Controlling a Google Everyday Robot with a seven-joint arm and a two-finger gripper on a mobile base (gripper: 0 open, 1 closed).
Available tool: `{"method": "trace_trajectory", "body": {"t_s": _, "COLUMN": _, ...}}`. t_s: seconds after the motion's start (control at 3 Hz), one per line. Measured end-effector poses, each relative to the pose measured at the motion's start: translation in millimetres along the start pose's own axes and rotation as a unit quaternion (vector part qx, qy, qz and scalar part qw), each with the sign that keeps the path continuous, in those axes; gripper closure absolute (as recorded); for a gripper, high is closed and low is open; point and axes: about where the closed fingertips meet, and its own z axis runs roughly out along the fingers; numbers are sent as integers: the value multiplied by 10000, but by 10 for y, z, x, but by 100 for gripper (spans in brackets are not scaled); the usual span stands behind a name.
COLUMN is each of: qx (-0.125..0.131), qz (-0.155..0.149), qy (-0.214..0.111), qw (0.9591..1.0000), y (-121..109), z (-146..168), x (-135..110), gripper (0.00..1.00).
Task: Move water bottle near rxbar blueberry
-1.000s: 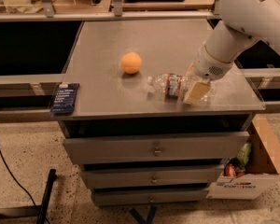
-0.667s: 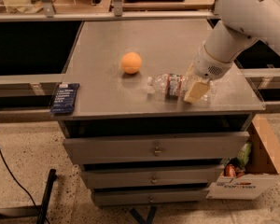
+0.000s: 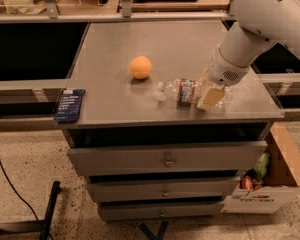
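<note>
Water bottle (image 3: 182, 90) lying flat, end effector (image 3: 210, 97) at its base (grip unclear), rxbar blueberry (image 3: 69, 105) text illegible

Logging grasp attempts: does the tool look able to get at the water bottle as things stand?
Probably yes. The tool is down at the base end of the water bottle, which lies on its side on the table, with nothing between them. The orange ball sits clear of both.

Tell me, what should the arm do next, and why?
Probably shift the water bottle leftward: it lies on its side with the gripper at its right end, while the rxbar blueberry sits apart at the table's front left corner.
</note>
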Motion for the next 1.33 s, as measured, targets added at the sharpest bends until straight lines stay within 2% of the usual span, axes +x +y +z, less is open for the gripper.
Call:
{"method": "trace_trajectory", "body": {"t_s": 0.33, "qx": 226, "qz": 71, "qy": 43, "qw": 9997, "y": -23, "z": -140, "x": 0, "gripper": 100}}
{"method": "trace_trajectory", "body": {"t_s": 0.67, "qx": 458, "qz": 125, "qy": 81, "qw": 9988, "y": -139, "z": -346, "x": 0, "gripper": 100}}
{"method": "trace_trajectory", "body": {"t_s": 1.0, "qx": 603, "qz": 209, "qy": 111, "qw": 9979, "y": -293, "z": -529, "x": -76, "gripper": 100}}
{"method": "trace_trajectory", "body": {"t_s": 1.33, "qx": 611, "qz": 286, "qy": 129, "qw": 9976, "y": -456, "z": -604, "x": -239, "gripper": 100}}
